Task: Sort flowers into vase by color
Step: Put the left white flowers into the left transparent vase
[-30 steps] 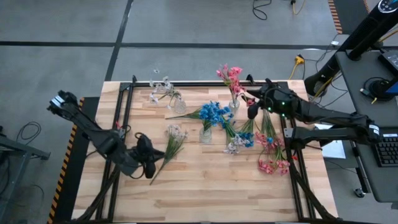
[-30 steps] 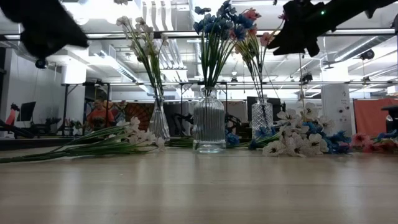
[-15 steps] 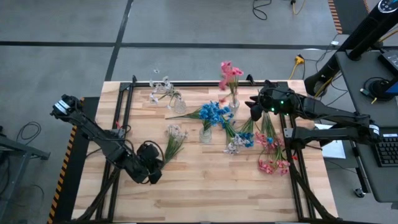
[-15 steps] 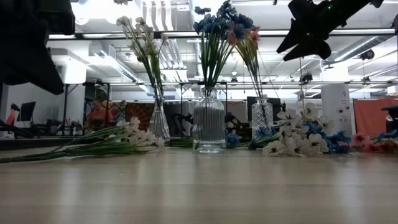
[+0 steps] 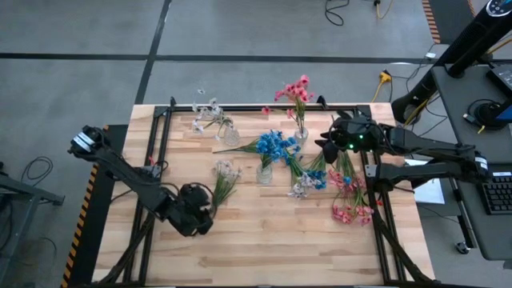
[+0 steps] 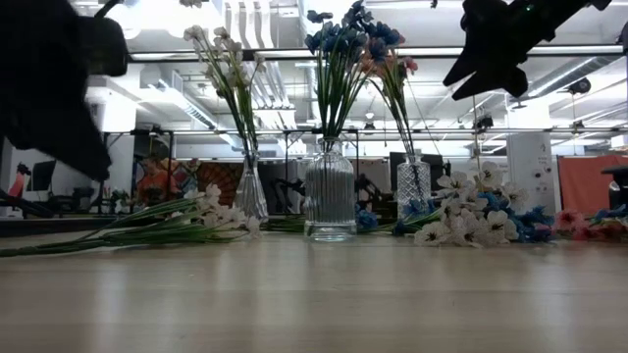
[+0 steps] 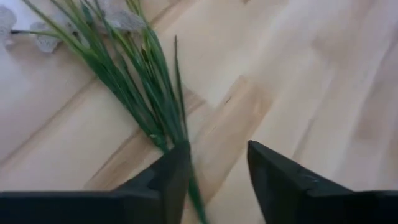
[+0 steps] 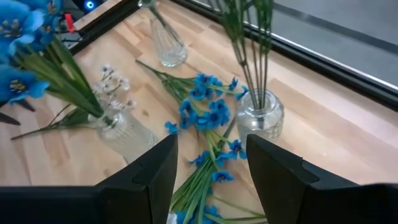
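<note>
From above, the wooden table (image 5: pixel 264 240) carries three glass vases along its far half: a small one holding white flowers (image 5: pixel 210 114) at the far left, a ribbed one holding blue flowers (image 5: pixel 276 146) in the middle, and a third holding pink flowers (image 5: pixel 294 90) just to its right. Loose on the boards lie a white spray (image 5: pixel 224 180) left of centre, a mixed blue and white bunch (image 5: pixel 308 178) right of the ribbed vase, and a pink bunch (image 5: pixel 350 200) near the right edge. The left gripper (image 5: pixel 194 218) sits low over the stem end of the white spray, while the right gripper (image 5: pixel 330 142) hovers near the pink vase, above the loose blue stems. At table height, the slim vase (image 6: pixel 250 191), the ribbed vase (image 6: pixel 330 201) and the cut-glass vase (image 6: pixel 413 186) stand in a row (their stems upright), with the white spray lying flat to the left and the loose bunches heaped to the right; the right arm hangs dark at the upper right, and the left arm blocks the upper left. The left wrist camera shows the left gripper with its fingers (image 7: pixel 165 180) parted, the green stems of the white spray reaching down between them, none clamped. The right wrist camera shows that gripper's fingers (image 8: pixel 149 177) spread apart and empty, above loose blue blossoms (image 8: pixel 208 109) lying between two vases.
</note>
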### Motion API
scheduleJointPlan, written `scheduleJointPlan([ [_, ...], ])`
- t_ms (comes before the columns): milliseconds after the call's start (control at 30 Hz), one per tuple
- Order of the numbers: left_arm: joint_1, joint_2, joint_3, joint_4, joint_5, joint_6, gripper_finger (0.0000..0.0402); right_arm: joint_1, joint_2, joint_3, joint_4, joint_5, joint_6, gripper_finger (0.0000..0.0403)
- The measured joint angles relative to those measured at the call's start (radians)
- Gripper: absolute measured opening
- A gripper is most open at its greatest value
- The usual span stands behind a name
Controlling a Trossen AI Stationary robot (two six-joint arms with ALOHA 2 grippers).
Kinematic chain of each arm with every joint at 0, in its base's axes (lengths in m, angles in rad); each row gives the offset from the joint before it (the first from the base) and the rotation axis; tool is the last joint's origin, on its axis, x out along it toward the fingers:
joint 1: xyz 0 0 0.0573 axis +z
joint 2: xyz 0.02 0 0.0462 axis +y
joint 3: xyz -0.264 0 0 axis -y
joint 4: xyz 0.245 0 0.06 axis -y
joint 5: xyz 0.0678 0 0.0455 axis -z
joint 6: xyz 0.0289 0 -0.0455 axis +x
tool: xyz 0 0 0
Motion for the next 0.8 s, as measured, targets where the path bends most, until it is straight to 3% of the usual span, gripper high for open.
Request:
scheduleJointPlan([
  [233, -0.036, 0.139, 0.000, 0.040, -0.003, 0.045, 0.0235, 0.041, 0.000, -0.001, -0.004, 0.003, 0.002, 0.0183],
  [467, -0.040, 0.272, 0.001, 0.062, -0.008, 0.007, 0.0245, 0.065, 0.000, -0.001, -0.004, 0.010, 0.002, 0.0183],
  [600, -0.045, 0.326, 0.014, 0.069, -0.028, -0.017, 0.0208, 0.085, 0.000, -0.001, -0.004, 0.009, 0.009, 0.0183],
  [800, -0.050, 0.340, 0.031, 0.069, -0.015, -0.020, 0.0081, 0.146, 0.000, -0.001, -0.008, 0.009, 0.038, 0.0183],
])
